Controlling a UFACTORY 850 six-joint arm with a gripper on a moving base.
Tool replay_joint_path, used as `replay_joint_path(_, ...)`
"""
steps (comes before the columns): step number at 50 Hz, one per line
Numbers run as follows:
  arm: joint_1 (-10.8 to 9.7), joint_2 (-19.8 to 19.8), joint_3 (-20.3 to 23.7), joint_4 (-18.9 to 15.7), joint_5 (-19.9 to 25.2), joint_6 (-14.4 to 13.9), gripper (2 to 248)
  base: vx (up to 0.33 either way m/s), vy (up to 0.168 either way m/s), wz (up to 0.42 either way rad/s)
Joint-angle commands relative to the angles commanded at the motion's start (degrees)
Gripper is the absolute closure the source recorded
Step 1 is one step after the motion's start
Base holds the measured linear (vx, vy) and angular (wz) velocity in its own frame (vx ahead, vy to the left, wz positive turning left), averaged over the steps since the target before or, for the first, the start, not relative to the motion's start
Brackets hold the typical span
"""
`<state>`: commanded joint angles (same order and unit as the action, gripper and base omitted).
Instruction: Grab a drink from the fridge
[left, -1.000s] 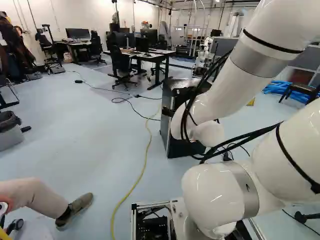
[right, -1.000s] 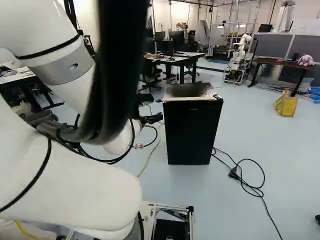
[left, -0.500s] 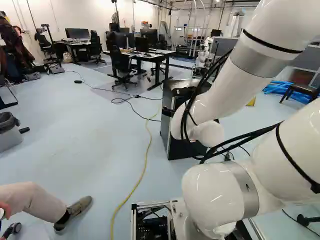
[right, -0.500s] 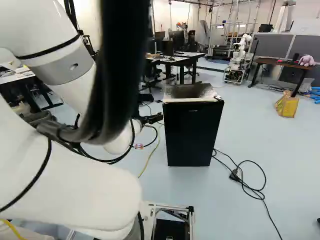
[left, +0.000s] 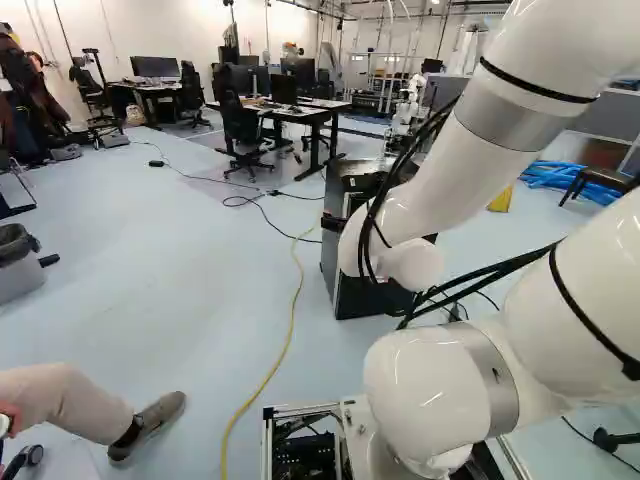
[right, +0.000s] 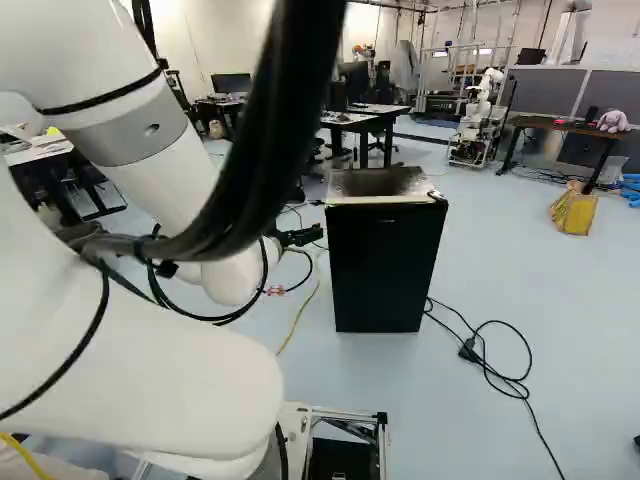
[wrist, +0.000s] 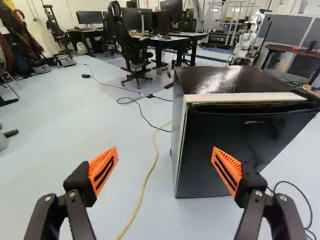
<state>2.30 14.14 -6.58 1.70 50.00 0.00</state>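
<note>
Fridge (right: 388, 268) stands on floor (left: 180, 260), door (wrist: 235, 145) shut; drink hidden from view. Fingers (right: 312, 235) spread open, near fridge. Yellow cord (left: 292, 325) runs past fridge; another robot (right: 478, 118) beyond it.

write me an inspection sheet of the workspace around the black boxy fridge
surface: pale blue-grey floor, smooth
job's things: black box-shaped fridge, upright, door apparently shut; drink: nothing seen
clutter: yellow bag on the floor, grey bin at the left of the left base view
gripper: black two-fingered gripper, orange-padded, open, nothing gripped
cables: long yellow cable beside the fridge; looped black cable with plug on its other side
surroundings: black office chair, another white robot, a person's leg near the base
</note>
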Motion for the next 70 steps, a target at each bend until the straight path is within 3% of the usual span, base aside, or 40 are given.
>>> replay_joint_path(14,2.6,-4.1,-3.5,3.0,0.0,0.0,3,0.0,0.0,0.0)
replay_joint_path(37,6.4,-14.7,-10.3,9.1,2.5,0.0,3,0.0,0.0,0.0)
replay_joint_path(70,8.4,-25.1,-16.1,19.1,9.9,0.0,3,0.0,0.0,0.0)
